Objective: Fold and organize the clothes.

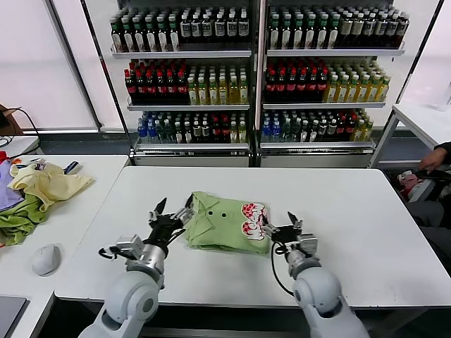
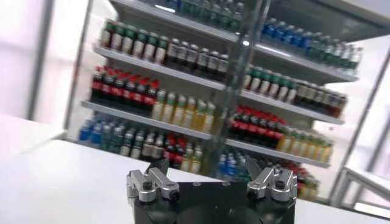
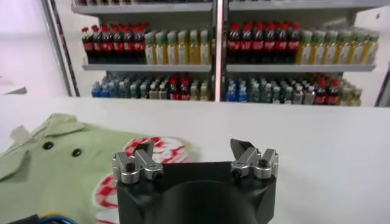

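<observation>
A folded light green shirt [image 1: 220,227] lies in the middle of the white table [image 1: 352,211]. Its buttoned collar faces the far left and a red-and-white round print [image 1: 252,217] sits on its right part. My left gripper [image 1: 173,208] is open and empty, well above the table at the shirt's left edge. My right gripper [image 1: 280,224] is open and empty, at the shirt's right edge beside the print. The right wrist view shows that gripper [image 3: 192,149] open, with the shirt [image 3: 55,173] and print [image 3: 159,148] beyond one finger. The left wrist view shows the left gripper [image 2: 207,167] open and no shirt.
A second table at the left holds a loose pile of clothes: a yellow piece [image 1: 46,182], a green one [image 1: 17,220] and a purple one. A white mouse-like object [image 1: 46,259] lies near its front. Shelves of bottles [image 1: 211,84] stand behind. A person's hand [image 1: 431,158] shows at far right.
</observation>
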You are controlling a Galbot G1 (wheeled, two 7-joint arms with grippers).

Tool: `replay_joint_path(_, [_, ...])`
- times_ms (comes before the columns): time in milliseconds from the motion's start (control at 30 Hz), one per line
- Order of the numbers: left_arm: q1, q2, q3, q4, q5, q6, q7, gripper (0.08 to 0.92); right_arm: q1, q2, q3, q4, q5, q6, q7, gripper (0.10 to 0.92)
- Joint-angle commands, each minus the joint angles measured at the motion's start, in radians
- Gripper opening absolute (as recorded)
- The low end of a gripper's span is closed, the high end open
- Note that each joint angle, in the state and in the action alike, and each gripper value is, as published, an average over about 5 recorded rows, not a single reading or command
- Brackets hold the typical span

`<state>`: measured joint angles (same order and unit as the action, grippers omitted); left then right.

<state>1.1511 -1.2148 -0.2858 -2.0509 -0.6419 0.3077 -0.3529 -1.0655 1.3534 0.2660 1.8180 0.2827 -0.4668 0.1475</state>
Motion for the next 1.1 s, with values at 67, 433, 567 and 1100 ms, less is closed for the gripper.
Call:
replay_joint_path(67, [0.134, 0.073, -0.145, -0.064, 0.012, -0.026, 0.0, 0.823, 0.128, 0.141, -0.125, -0.247, -0.044, -0.007, 0.053, 0.823])
replay_joint_path(433, [0.121, 0.073, -0.121, -0.059, 0.02, -0.022, -0.001, 0.823, 0.128, 0.139, -0.102, -0.266, -0.028, -0.033, 0.089, 0.664])
replay_joint_path(567, [0.11, 0.071, -0.112, -0.054, 0.021, -0.02, -0.002, 0.823, 0.131, 0.116, -0.089, -0.262, -0.022, -0.033, 0.086, 0.561])
replay_joint_path(1100, [0.079, 0.065, -0.07, -0.044, 0.035, -0.003, 0.0, 0.823, 0.335, -0.169, -0.025, -0.355, -0.054, -0.032, -0.123, 0.186])
